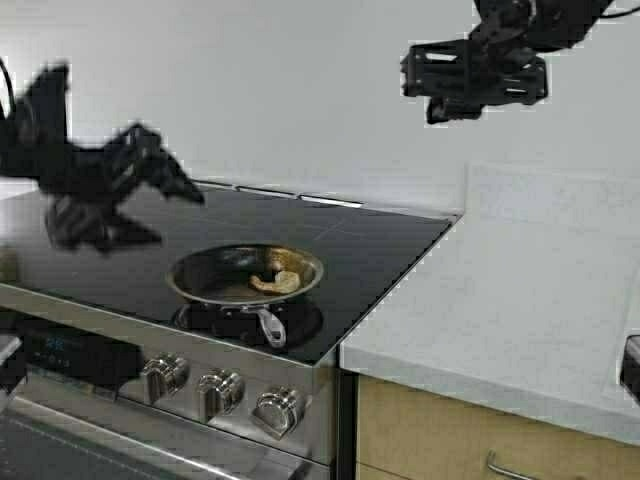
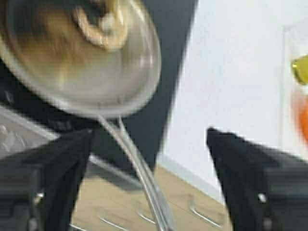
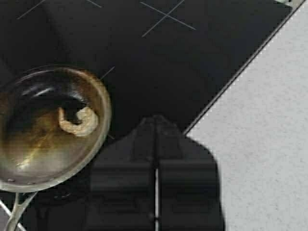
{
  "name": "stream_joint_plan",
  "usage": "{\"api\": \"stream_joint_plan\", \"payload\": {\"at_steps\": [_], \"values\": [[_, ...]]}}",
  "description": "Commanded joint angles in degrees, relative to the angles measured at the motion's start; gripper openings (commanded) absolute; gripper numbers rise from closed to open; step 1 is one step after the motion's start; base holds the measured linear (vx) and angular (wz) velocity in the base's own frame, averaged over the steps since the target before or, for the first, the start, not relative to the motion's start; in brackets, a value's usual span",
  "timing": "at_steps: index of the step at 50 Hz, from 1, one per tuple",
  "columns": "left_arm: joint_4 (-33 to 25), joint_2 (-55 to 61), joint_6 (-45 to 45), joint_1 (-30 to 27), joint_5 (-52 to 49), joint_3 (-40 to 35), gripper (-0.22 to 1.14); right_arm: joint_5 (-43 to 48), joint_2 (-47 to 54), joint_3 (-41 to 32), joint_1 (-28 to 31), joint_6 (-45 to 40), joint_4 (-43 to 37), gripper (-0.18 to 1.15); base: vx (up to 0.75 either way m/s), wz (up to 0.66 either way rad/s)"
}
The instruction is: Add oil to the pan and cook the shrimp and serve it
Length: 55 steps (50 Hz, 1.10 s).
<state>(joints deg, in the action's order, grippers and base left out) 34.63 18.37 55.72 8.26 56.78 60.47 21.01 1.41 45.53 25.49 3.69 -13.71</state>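
Note:
The pan (image 1: 210,282) sits on the black cooktop (image 1: 380,235), its handle (image 1: 270,326) pointing toward the stove front. One curled shrimp (image 1: 276,283) lies inside on the browned bottom. My left gripper (image 1: 172,178) hovers over the cooktop to the left of the pan, open and empty; in the left wrist view the pan (image 2: 72,82) and its handle (image 2: 139,173) lie beyond its spread fingers (image 2: 50,183). My right gripper (image 1: 455,105) hangs high above the counter, shut on nothing (image 3: 155,127). Yellow-green oil (image 2: 301,70) shows at one edge of the left wrist view.
Stove knobs (image 1: 220,390) line the front panel below the pan. A white counter (image 1: 520,300) runs to the right of the cooktop, over wooden cabinets (image 1: 430,430). A blurred orange object (image 2: 303,120) stands on the counter by the oil. A dark object (image 1: 630,368) sits at the counter's right edge.

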Motion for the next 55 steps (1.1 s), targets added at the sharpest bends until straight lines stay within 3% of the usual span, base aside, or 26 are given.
{"api": "stream_joint_plan", "payload": {"at_steps": [1, 11, 18, 29, 37, 55], "values": [[0.0, 7.91, 2.9, 0.09, 9.58, -1.14, 1.02, 1.67, -0.62, 0.18, -0.26, 0.0, 0.09, 0.06, 0.0, 0.0], [0.7, 21.8, 8.44, 0.26, 23.12, -4.39, 1.02, 2.72, -0.53, 0.53, -0.26, -0.18, 0.0, 0.06, 0.0, 0.0], [1.05, 29.18, 11.07, 1.76, 27.42, -8.09, 1.02, 3.25, -0.53, 0.53, -0.26, -0.88, 0.0, 0.06, 0.0, 0.0], [0.44, 36.56, 16.35, 7.38, 28.13, -15.91, 1.02, 3.69, -0.53, 0.62, -0.26, -1.32, 0.0, 0.06, 0.0, 0.0], [-3.25, 39.46, 20.83, 11.07, 28.13, -21.62, 1.02, 3.69, -0.53, 0.62, -0.26, -1.32, 0.0, 0.06, 0.0, 0.0], [-8.53, 41.66, 26.89, 14.15, 28.04, -30.41, 1.02, 3.69, -0.79, 0.7, -0.26, -1.32, 0.0, 0.06, 0.0, 0.0]]}}
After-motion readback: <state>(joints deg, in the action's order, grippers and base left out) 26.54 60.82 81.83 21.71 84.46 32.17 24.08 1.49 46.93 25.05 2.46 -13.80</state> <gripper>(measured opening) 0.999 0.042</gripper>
